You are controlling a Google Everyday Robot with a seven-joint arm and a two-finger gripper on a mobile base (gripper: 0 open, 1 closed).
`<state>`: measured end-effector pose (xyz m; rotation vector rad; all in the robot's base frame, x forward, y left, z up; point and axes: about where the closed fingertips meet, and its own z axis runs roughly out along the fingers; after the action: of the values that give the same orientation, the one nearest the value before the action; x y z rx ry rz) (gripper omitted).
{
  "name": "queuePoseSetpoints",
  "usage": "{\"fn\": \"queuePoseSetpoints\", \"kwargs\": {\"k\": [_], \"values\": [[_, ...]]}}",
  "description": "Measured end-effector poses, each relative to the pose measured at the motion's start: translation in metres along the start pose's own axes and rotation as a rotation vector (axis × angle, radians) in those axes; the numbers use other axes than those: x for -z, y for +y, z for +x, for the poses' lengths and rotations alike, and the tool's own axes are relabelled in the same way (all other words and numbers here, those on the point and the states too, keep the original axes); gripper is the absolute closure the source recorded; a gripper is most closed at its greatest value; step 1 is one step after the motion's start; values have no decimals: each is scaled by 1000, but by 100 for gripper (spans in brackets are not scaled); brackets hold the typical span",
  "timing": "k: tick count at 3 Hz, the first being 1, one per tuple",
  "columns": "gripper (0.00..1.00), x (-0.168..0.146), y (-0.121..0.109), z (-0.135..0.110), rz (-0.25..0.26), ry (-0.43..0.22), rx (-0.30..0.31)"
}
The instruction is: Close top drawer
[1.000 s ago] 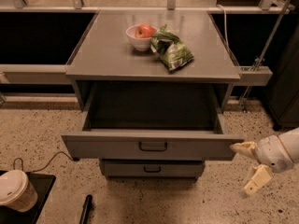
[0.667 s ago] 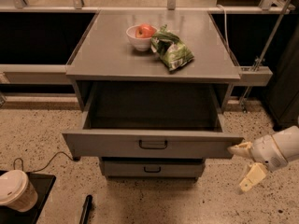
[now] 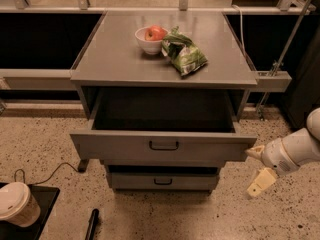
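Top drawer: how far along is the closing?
Just begun: the top drawer stands pulled far out, its dark box exposed. In hand: the gripper, open, sits at the front panel's right end. Left: most of the push in.

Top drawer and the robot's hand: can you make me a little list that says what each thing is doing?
top drawer: pulled out, wide open
gripper: by the right end of the drawer front, fingers apart, holding nothing
cabinet top: white bowl with a red apple, green bag beside the bowl
job: drawer not pushed shut yet
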<state>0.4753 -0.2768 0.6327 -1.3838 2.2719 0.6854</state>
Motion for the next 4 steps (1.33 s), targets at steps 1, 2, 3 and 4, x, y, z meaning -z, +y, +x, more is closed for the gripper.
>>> {"fn": "queuePoseSetpoints", "kwargs": {"k": [1,2,3,4], "values": [[0,-10,-15,-35,23,15,66],[0,-11,-15,-35,23,15,66],[0,-26,-26,-44,-12,17,80],[0,-46,-42,-65,-48,17,116]]}}
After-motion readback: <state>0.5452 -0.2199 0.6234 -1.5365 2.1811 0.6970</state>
